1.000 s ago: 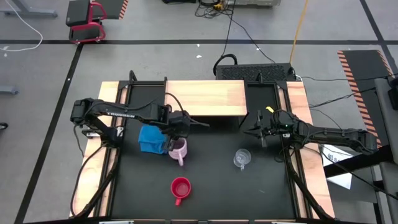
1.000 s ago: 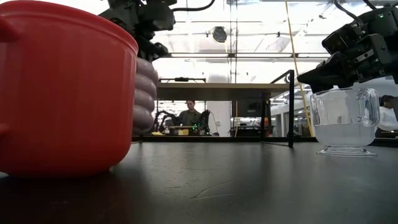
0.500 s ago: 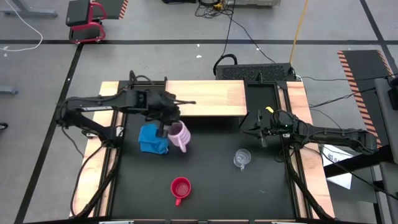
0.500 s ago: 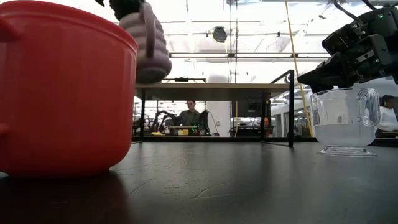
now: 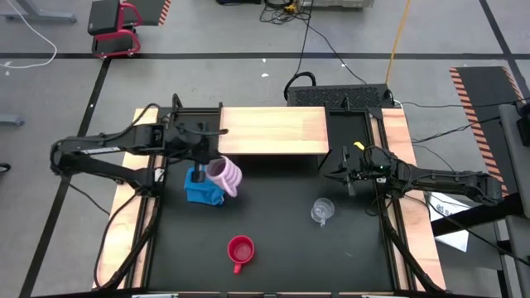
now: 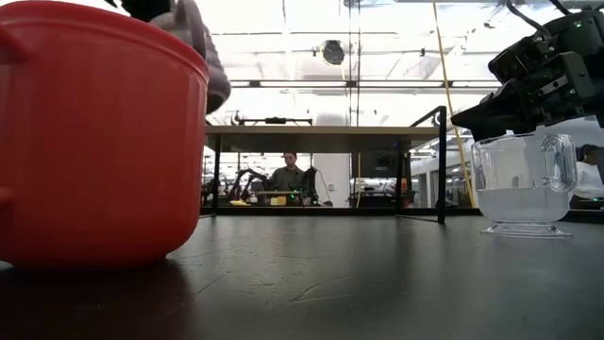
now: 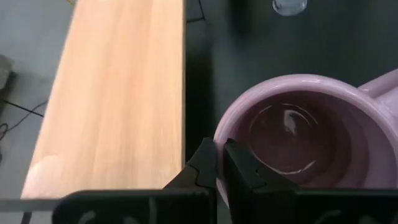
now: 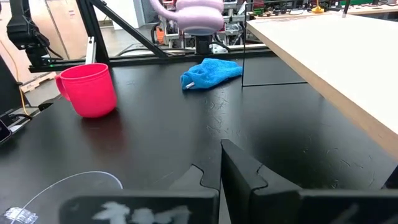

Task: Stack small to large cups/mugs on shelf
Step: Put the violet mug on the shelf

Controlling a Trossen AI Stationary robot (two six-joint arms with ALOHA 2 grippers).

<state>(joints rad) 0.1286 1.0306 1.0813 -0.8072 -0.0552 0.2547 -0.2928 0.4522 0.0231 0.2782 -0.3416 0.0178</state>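
My left gripper (image 5: 204,164) is shut on the pale lilac mug (image 5: 224,175), which is held in the air above the blue cloth (image 5: 201,189), just in front of the wooden shelf (image 5: 273,131). The low view shows only a sliver of the mug (image 6: 209,66) behind the red mug (image 6: 94,132). The red mug (image 5: 240,250) stands on its base near the table's front edge. The glass cup (image 5: 322,210) stands upright at centre right. My right gripper (image 5: 344,175) waits shut beyond the glass cup, touching nothing. My left gripper pinches the lilac mug's rim (image 7: 219,144), on the side away from the handle, with one finger inside the mug and one outside. The fingers come at it from the table's left. The mug is lifted clear and tilted, its mouth turned toward the gripper.
The blue cloth (image 8: 211,73) lies crumpled under the raised mug. The shelf (image 7: 112,93) stands on dark legs at the table's far side, and its top is bare. Black tabletop lies open between the red mug (image 8: 90,90) and the glass cup (image 6: 524,189).
My left gripper has risen and drawn back toward the table's left and far side, carrying the lilac mug. The mug was held just off the table beside the cloth a second ago; now it is lifted clear, tipped, and partly over the cloth.
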